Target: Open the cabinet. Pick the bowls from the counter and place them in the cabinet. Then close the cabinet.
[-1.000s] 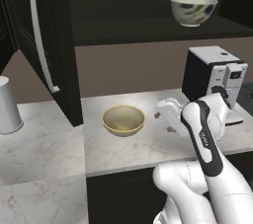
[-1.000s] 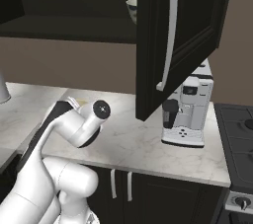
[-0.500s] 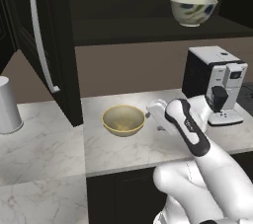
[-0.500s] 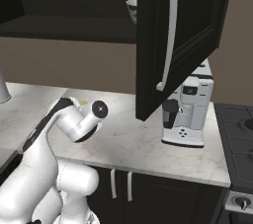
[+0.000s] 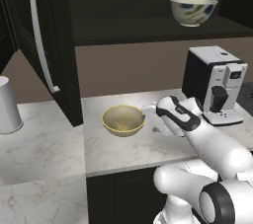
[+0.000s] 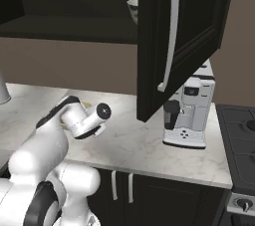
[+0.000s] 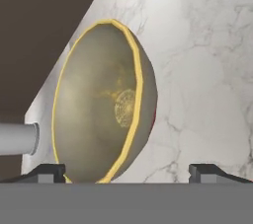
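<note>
Now the tan bowl (image 7: 104, 104) sits between wide-open jaws (untouched, on counter (image 7: 207, 45))

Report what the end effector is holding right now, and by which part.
Nothing is held. The end effector is open, its fingertips on either side of the tan-yellow bowl on the counter, not closed on its rim.
</note>
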